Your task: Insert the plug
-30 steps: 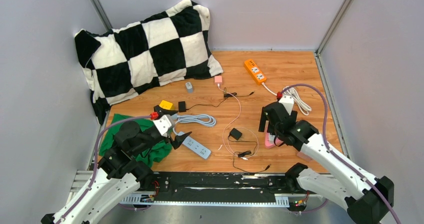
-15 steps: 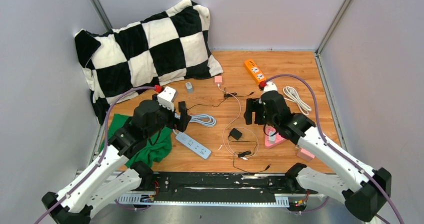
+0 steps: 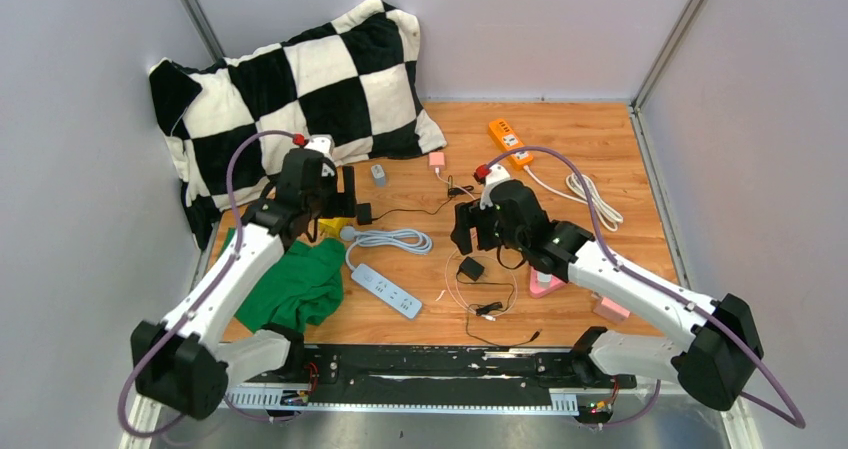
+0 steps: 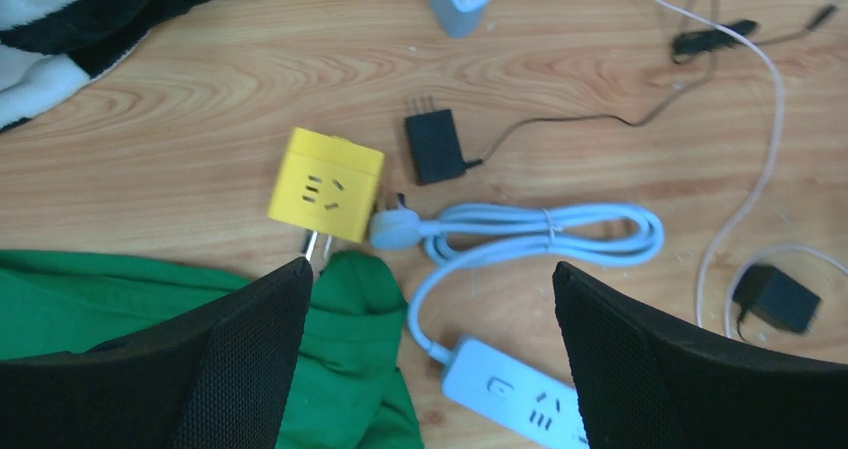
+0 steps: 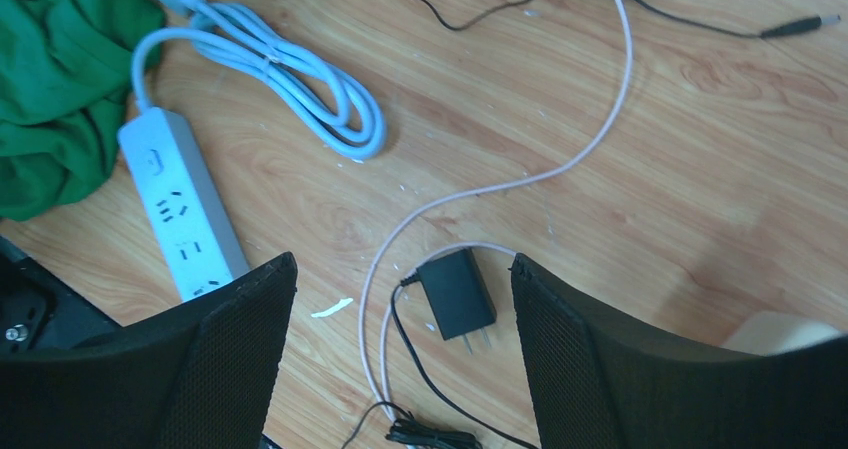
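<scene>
Two empty, spread: left end effector (image 4: 430, 269), right end effector (image 5: 402, 259); we should square the latter over the six-o'clock black plug (image 5: 457, 294).

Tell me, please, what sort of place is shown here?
Most likely a robot test cell, not a home. Plain grey panel walls on metal posts enclose a wooden table. Two white robot arms are bolted at its near edge, and a white power strip and an orange power strip lie on it.
</scene>
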